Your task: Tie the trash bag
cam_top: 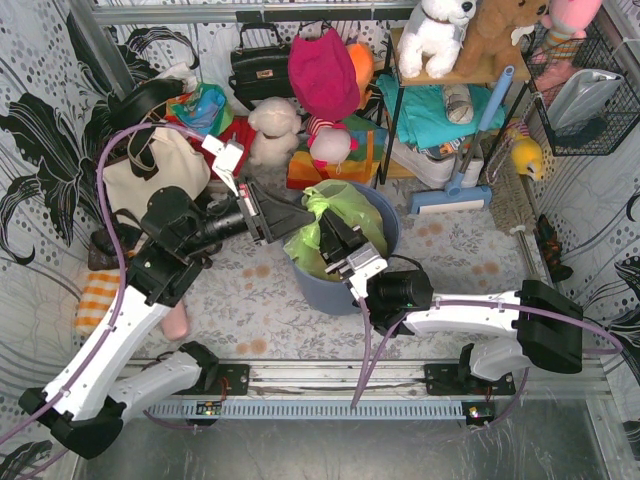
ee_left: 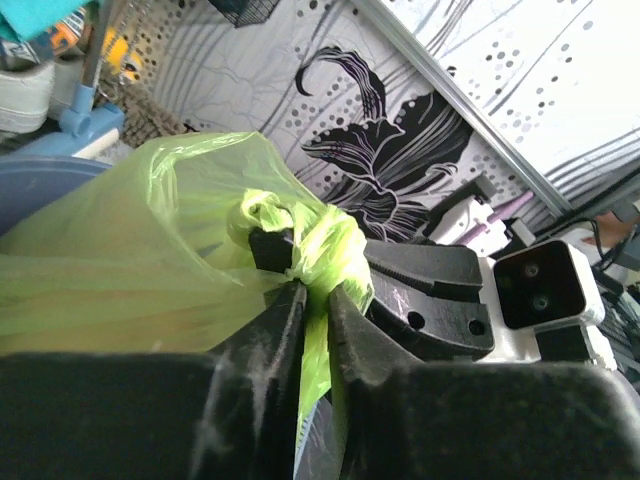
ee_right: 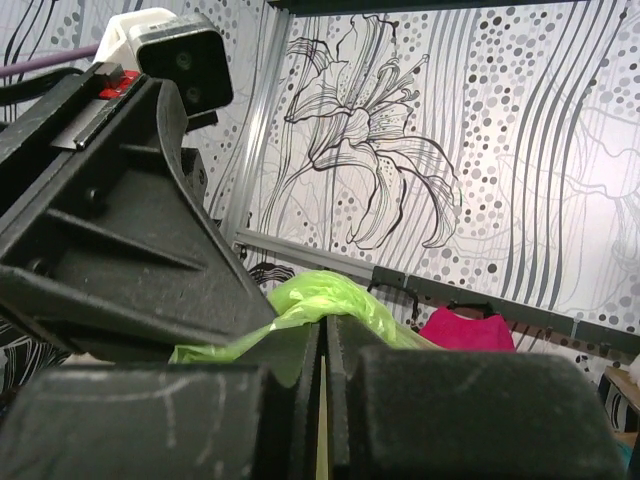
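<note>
Trash bag (ee_left: 140,250) between left fingers (ee_left: 265,350)

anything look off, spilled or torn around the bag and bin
Nothing stands out. The trash bag sits in the blue bin with no spill or tear showing. Its top is bunched into a twisted neck, pinched by the left gripper and the right gripper.
</note>
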`<state>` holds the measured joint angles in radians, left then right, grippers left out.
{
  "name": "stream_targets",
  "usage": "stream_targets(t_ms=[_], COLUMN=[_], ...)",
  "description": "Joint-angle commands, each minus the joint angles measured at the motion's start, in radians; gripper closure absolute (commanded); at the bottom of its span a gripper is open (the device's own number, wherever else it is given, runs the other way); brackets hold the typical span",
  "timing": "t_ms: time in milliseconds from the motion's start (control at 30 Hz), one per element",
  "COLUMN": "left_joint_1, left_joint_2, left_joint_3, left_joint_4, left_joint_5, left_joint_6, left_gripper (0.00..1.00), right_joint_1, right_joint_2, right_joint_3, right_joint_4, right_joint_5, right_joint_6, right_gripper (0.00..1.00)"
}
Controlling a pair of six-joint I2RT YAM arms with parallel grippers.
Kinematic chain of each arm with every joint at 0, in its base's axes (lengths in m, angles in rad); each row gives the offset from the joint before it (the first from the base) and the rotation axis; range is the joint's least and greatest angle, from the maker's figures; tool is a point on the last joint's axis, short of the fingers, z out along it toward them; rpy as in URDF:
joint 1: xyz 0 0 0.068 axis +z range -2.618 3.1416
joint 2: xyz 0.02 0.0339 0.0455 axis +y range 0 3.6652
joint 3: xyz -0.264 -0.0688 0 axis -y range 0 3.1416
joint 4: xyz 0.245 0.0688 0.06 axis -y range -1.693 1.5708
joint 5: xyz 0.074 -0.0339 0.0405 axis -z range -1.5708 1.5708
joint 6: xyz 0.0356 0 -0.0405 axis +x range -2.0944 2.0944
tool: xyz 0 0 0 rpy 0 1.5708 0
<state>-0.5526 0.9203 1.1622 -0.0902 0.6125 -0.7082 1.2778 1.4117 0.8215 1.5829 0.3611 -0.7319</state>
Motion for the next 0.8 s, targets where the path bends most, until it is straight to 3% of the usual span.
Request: stream_targets(t_ms=[0, 167, 367, 467, 533, 600, 767], left_joint_1=[-0.008, -0.009, -0.013, -0.013, -0.013, -0.013, -0.013], left_joint_2=[-0.020, -0.037, -0.042, -0.036, -0.031, -0.033, -0.038], left_joint_3=[-0.037, -0.075, -0.112, -0.105, -0.057, 0.001, 0.140], left_joint_4=[0.085, 0.141, 0.204, 0.183, 0.071, -0.052, -0.224], left_joint_5=[0.087, 0.156, 0.199, 0.213, 0.183, 0.126, -0.028], left_joint_6=[-0.009, -0.051, -0.102, -0.092, -0.024, 0.054, 0.147], left_gripper=[0.82, 0.93, 0.93, 0.86, 0.71, 0.62, 0.56], right_joint_1=[0.004, 0.003, 0.004, 0.003, 0.003, 0.004, 0.003], right_joint_2=[-0.011, -0.009, 0.011, 0.012, 0.008, 0.002, -0.007], right_joint_3=[0.037, 0.039, 0.052, 0.053, 0.052, 0.048, 0.039], right_joint_4=[0.114, 0.114, 0.111, 0.112, 0.112, 0.113, 0.114], right_joint_5=[-0.023, -0.019, -0.007, -0.008, -0.011, -0.014, -0.018], right_joint_6=[-0.016, -0.032, -0.066, -0.073, -0.070, -0.065, -0.055], right_gripper=[1.00, 1.00, 1.00, 1.00, 1.00, 1.00, 1.00])
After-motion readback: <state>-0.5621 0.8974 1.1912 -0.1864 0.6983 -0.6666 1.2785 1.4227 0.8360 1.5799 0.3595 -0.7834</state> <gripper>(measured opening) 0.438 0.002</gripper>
